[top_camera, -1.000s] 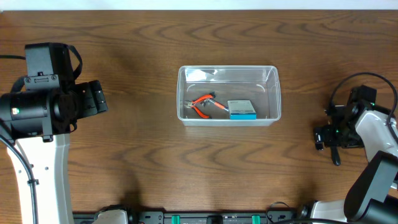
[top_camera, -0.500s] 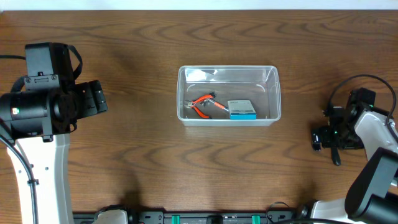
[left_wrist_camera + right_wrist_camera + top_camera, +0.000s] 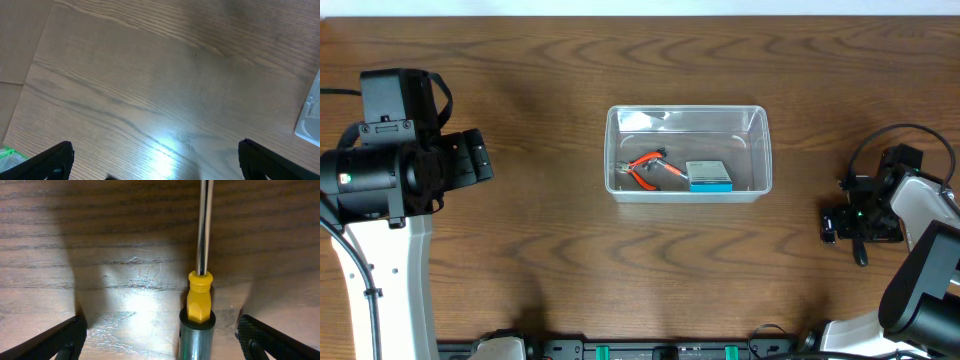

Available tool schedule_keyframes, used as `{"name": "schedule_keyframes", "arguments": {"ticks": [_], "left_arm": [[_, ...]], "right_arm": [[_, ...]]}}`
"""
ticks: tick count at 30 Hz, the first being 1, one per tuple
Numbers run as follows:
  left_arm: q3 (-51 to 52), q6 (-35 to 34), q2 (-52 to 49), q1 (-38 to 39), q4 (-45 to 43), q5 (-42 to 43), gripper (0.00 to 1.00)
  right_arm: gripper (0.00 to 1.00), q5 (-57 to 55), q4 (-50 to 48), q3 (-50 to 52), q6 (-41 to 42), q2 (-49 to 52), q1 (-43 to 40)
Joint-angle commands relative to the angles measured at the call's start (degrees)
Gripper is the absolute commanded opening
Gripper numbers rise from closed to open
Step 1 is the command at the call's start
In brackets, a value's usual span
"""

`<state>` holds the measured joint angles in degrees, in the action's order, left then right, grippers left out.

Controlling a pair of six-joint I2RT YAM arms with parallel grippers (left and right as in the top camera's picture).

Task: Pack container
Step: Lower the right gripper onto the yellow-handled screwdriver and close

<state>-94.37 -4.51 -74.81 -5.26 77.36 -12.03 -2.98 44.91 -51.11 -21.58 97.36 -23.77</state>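
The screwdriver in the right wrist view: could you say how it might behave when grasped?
Probably rigid: the screwdriver has a straight metal shaft. Round and glossy, it may roll on the table or slip in the right gripper.

Clear glossy plastic container (image 3: 688, 130), grained wood table (image 3: 550, 250), shiny metal screwdriver shaft (image 3: 203, 225)

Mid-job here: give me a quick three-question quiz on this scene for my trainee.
1. True or false: the container holds orange pliers and a small box.
2. Between the open fingers of the right gripper lies: A) tape B) a screwdriver C) nothing
3. What is the left gripper holding?
Key: 1 true; 2 B; 3 nothing, its fingers are open.
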Motion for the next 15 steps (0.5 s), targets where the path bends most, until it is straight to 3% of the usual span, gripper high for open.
{"name": "schedule_keyframes", "arguments": {"ticks": [1,15], "left_arm": [[-0.31,-0.52,-0.04,-0.31,0.11,-0.46,0.98],[-0.31,-0.52,-0.04,-0.31,0.11,-0.46,0.98]], "right_arm": [[0.99,-2.14,-1.03,0.33,0.11,0.81,-0.28],[0.99,-3.67,-1.66,0.33,0.15,0.81,-0.28]]}}
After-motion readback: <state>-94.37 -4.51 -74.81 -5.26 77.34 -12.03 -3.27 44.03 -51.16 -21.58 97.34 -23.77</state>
